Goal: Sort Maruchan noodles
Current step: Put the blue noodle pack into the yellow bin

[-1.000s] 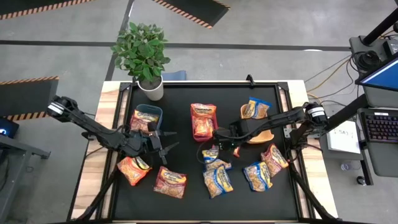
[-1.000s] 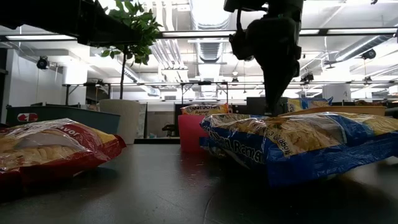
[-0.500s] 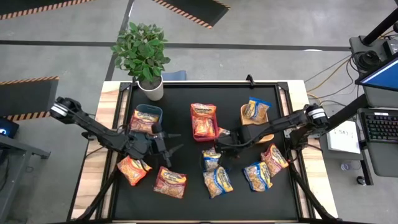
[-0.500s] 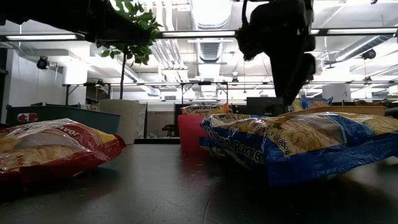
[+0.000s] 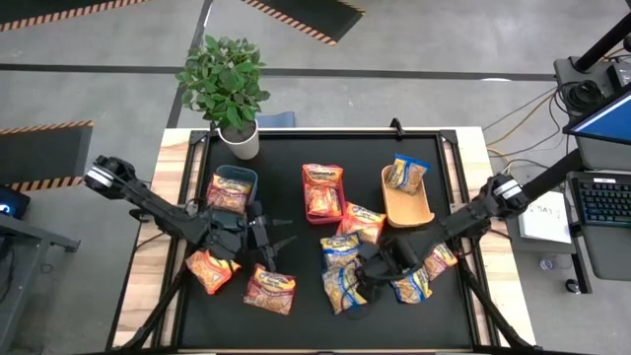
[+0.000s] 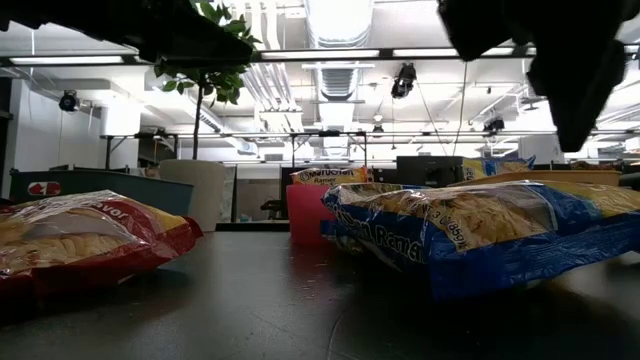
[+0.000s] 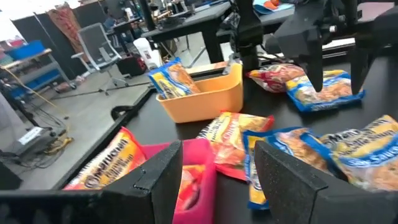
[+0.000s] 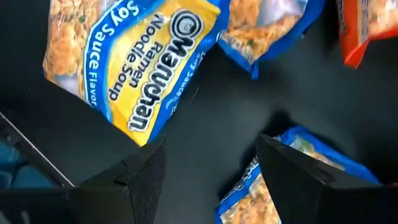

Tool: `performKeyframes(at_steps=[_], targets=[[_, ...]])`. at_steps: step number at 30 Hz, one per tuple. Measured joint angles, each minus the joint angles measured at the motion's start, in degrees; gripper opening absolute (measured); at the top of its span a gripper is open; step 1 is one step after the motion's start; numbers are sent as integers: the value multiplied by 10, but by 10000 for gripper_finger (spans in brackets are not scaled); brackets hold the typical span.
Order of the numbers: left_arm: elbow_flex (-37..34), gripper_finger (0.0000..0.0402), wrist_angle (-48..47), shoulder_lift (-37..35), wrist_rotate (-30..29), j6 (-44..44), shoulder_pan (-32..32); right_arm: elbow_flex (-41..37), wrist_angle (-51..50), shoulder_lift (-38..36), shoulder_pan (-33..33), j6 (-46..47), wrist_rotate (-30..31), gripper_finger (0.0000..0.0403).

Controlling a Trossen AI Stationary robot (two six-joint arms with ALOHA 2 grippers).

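The right gripper (image 5: 367,283) hangs with fingers apart and empty over the near middle of the counter (image 5: 296,316), among blue-and-yellow Maruchan noodles (image 5: 341,287). An orange packet (image 5: 362,222) lies just beside the red bin (image 5: 322,192). The left gripper (image 5: 279,242), also apart and empty, waits between the teal bin (image 5: 235,187) and two red-pink packets (image 5: 268,289). The tan bin (image 5: 406,200) holds one blue packet; a potted plant (image 5: 227,89) stands at the far corner.

My work surface (image 5: 296,316) is a black mat on a pale wooden top. On it stand a potted plant (image 5: 237,123) at the far left, then a teal bin (image 5: 237,177), a red bin (image 5: 322,192) and a tan bin (image 5: 409,204). Loose Maruchan noodles packets (image 5: 340,286) lie across the near half.
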Motion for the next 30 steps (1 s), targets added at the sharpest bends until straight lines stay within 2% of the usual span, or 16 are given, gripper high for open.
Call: performKeyframes(at_steps=[3, 7, 11, 18, 26, 30], targets=[[0, 182, 1, 15, 15, -29, -5, -6, 2, 0, 20, 30, 42, 236], [0, 182, 14, 45, 63, -81, -7, -23, 7, 0, 29, 44, 97, 237], [0, 182, 61, 96, 67, -100, -8, -54, 35, 0, 28, 39, 151, 237], [50, 180, 109, 210, 72, -105, -9, -140, 151, -10, 31, 31, 165, 238], [105, 158, 110, 307, 52, -93, -3, -239, 292, -67, 32, 80, 251, 238], [117, 146, 114, 336, 49, -93, 7, -274, 353, -69, 32, 94, 283, 238]])
